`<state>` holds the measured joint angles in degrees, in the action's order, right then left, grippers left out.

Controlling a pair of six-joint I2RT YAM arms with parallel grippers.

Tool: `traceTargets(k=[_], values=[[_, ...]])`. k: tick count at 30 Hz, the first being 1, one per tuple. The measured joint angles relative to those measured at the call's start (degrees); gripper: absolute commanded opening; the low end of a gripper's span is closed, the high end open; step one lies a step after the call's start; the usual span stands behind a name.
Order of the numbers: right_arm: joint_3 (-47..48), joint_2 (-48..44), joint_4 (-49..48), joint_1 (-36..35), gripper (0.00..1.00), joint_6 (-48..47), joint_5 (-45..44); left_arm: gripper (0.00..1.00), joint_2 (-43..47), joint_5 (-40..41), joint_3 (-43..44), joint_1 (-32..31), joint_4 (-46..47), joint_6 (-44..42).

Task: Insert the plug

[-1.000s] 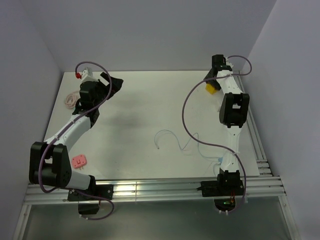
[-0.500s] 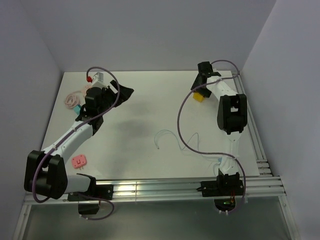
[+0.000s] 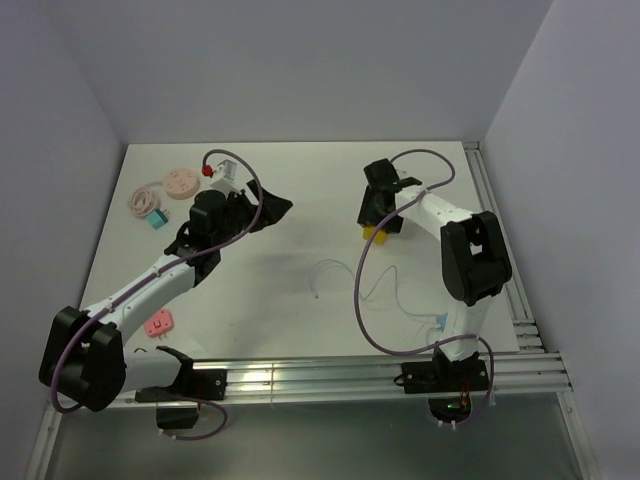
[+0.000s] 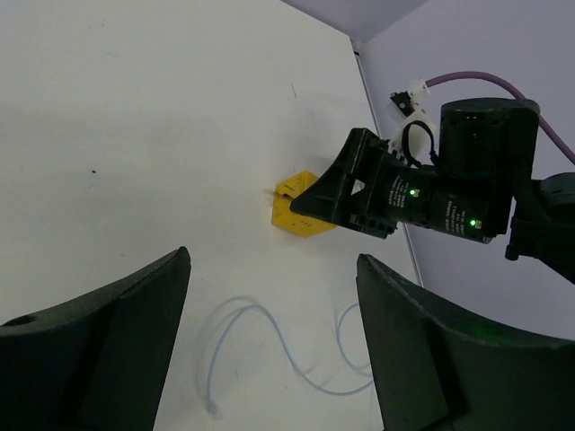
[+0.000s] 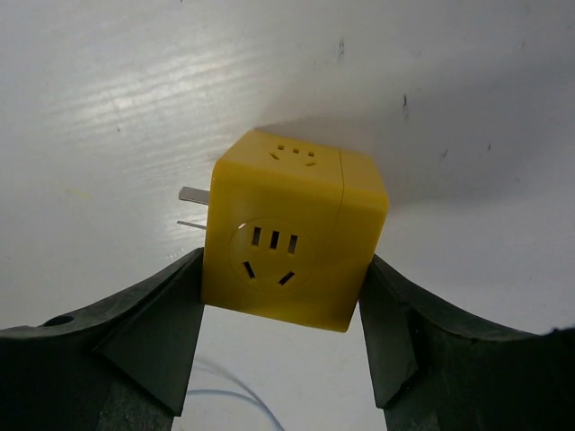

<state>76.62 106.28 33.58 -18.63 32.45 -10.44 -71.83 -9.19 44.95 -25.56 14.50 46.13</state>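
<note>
far left on the white table [image 3: 300,170], a pale pink coiled cord [image 3: 140,197] lies beside a round pink disc [image 3: 182,184]. a small teal piece [image 3: 157,221] sits just in front of the coil. nearer the bases, a flat pink block [image 3: 158,323] lies close by the left arm.

moving in, the left gripper [image 3: 278,208] hangs over the middle-left of the table. its jaws are spread wide with nothing between them, and its wrist camera looks straight across at the other arm.

in the centre, a thin clear wire [image 3: 340,275] snakes loose on the surface.

now to the right: the right gripper [image 5: 284,262] has the yellow adapter cube [image 5: 296,224] clamped, one finger pressed flat on each side. the cube's socket face, with its slots, looks right at the wrist camera. there's another set of small slots on the face above, and two metal prongs [image 5: 193,195] stick out of its left side. from the left wrist view the cube sits low by the table, right of centre, though whether it touches the surface i can't quite tell.
</note>
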Motion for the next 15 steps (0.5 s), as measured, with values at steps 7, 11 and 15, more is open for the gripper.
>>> traceTargets(k=[7,11,15], values=[[-5.9,-2.7,-5.4,-1.4,0.54,1.2,-0.9,0.80,-0.8,0.0,-0.1,-1.3,-0.1,-0.8],[-10.9,-6.8,-7.4,-1.9,0.93,1.3,-1.3,0.83,-0.7,1.4,-0.3,-2.4,-1.3,-0.9],[-12.0,-10.3,-6.8,-2.2,1.00,-0.2,-3.3,0.86,0.4,4.2,-0.6,-4.4,-3.9,-1.0]])
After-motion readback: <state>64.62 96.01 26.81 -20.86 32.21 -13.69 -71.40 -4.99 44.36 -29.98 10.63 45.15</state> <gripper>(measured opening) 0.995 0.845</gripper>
